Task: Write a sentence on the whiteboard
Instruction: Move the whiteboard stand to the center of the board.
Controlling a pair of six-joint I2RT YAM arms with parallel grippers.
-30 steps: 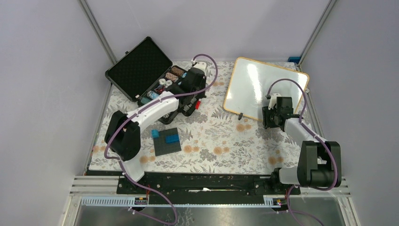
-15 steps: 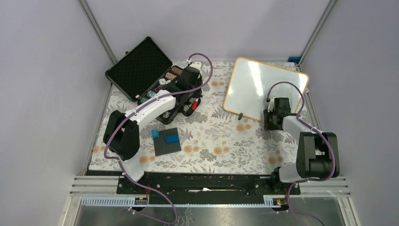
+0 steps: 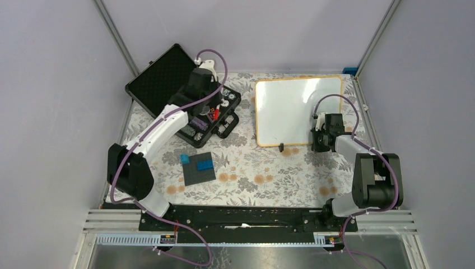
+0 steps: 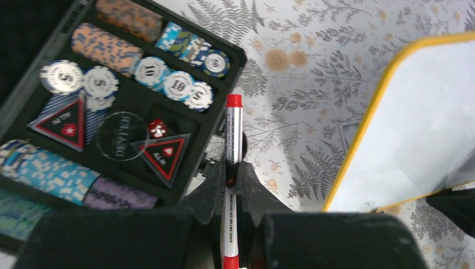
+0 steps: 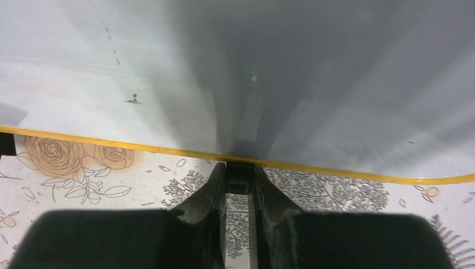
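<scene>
Right wrist view: the near frame edge of the whiteboard (image 5: pixel 168 67) is clamped by the right pincer (image 5: pixel 238 175); the board lies blank, far right on the counter (image 3: pixel 252 168). Beyond, a capped red marker (image 4: pixel 232 134) is gripped by the left pincer (image 4: pixel 227 179). Uncapping is judged needed before writing.

Whiteboard (image 3: pixel 297 109), glossy white in a thin yellow-tan frame with rounded corners (a small black foot (image 3: pixel 282 147) shows at its near edge), sits toward the table's (image 3: pixel 252 168) far right corner, edges roughly square to it.
</scene>
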